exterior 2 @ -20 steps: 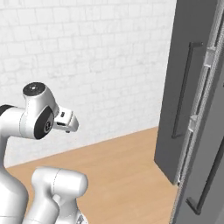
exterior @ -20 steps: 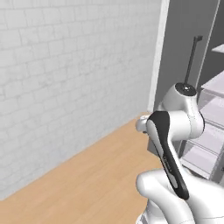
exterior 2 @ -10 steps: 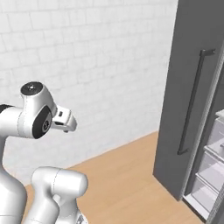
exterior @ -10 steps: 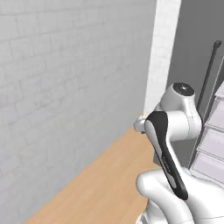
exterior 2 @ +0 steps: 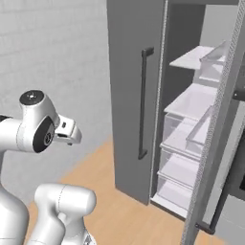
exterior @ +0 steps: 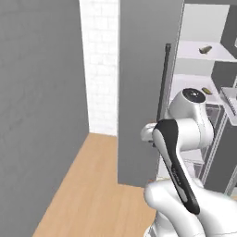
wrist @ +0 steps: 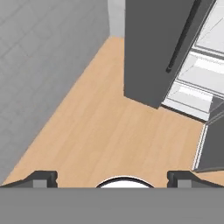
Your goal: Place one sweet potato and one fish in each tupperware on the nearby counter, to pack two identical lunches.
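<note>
Hand [wrist: 112,177] spread wide, nothing in it, above wood floor [wrist: 105,131] near open fridge [exterior 2: 191,119] with dark door [exterior 2: 134,95].

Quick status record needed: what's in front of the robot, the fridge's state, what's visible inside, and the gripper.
setting: wooden floor, white brick wall
fridge: ahead, open, shelves exposed
near door: grey, long dark vertical handle
inside: white shelves and clear drawers
items seen: two small brownish things, one on the upper shelf, one on the shelf below; kind unclear
gripper: open, empty, pointing down at the floor
</note>
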Controlling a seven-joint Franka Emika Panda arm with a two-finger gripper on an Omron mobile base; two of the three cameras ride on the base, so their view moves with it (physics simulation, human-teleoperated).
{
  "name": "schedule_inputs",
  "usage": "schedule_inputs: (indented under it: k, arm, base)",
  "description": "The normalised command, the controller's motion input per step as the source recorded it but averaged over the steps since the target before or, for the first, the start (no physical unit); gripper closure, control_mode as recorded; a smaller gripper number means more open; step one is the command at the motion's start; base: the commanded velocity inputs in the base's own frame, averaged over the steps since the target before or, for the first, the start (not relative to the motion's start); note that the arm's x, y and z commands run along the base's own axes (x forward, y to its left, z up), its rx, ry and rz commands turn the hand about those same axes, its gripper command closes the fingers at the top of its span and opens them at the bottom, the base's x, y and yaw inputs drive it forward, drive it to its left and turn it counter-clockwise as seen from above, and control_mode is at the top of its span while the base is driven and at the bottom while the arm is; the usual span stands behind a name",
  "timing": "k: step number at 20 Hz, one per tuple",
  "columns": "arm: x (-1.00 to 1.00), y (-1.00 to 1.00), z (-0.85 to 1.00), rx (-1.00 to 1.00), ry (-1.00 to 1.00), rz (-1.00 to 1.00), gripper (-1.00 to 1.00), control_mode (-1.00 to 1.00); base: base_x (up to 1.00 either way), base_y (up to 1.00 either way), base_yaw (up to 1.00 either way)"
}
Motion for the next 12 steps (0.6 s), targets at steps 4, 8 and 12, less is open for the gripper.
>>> schedule_inputs:
  k: [4,8,12]
  arm:
    - [0.0,0.0,0.0,0.0,0.0,0.0,-1.0,1.0]
    - [0.0,0.0,0.0,0.0,0.0,0.0,-1.0,1.0]
    - [0.0,0.0,0.0,0.0,0.0,0.0,-1.0,1.0]
  base:
    - [0.99,0.53,-0.74]
    - [0.72,0.2,-0.77]
    - [0.19,-0.24,-0.52]
